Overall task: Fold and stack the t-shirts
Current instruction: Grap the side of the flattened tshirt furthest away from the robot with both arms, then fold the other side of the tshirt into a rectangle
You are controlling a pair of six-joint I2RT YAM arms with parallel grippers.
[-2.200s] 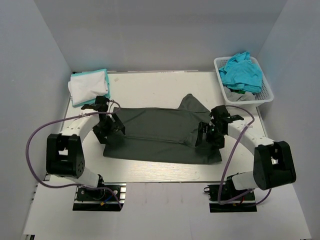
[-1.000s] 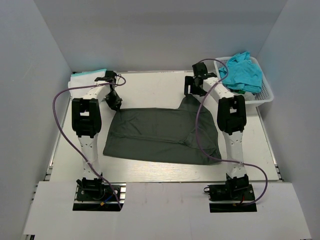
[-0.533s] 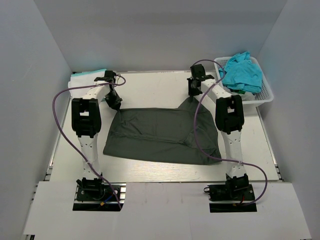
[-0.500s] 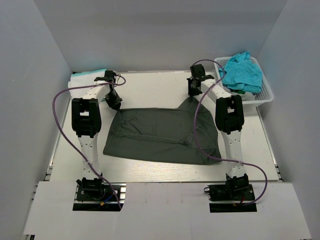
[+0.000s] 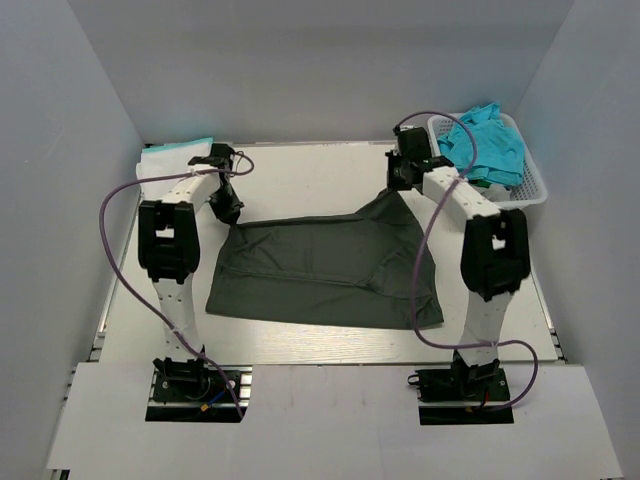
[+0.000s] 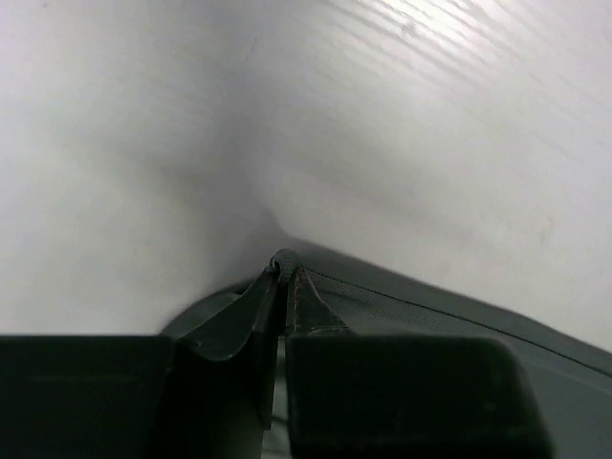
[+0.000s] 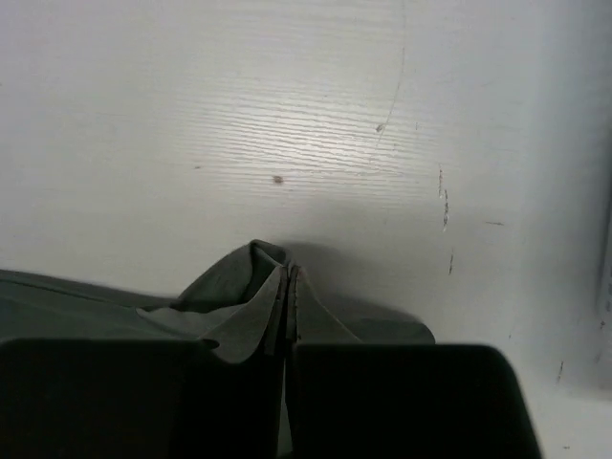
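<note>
**Left gripper [image 5: 228, 208] and right gripper [image 5: 401, 180] clamped on the far corners: carry the fold level**

Both clenched tight on a pinch of the charcoal t-shirt [image 5: 320, 268], with a small peak of dark cloth standing up between the pads in each wrist view. Held at long reach over the far half of the table [image 5: 300, 170]: the left near the folded stack [image 5: 168, 163] in the far left corner, the right near the basket [image 5: 537, 190] with the turquoise shirts [image 5: 485, 140]. Rest of the garment spread across the middle of the table, near hem flat toward the arm bases, right side rumpled with a diagonal crease.

Judged as the start of a half fold, far edge over onto near edge. To do it well:

- Keep both grips shut hard; only a little cloth caught in each, so likely to slip under a jerk.
- Raise both corners together, just enough to clear the lower layer, then draw toward the bases at one pace, with the held edge taut and straight.
- Watch the right corner: seemingly held further back than the left, so bring it level before laying down, or expect a skewed fold.
- Lower onto the near hem, corner matched to corner, and release only once the cloth rests flat.
- Stay clear of the basket rim and of the stack on the way.
</note>
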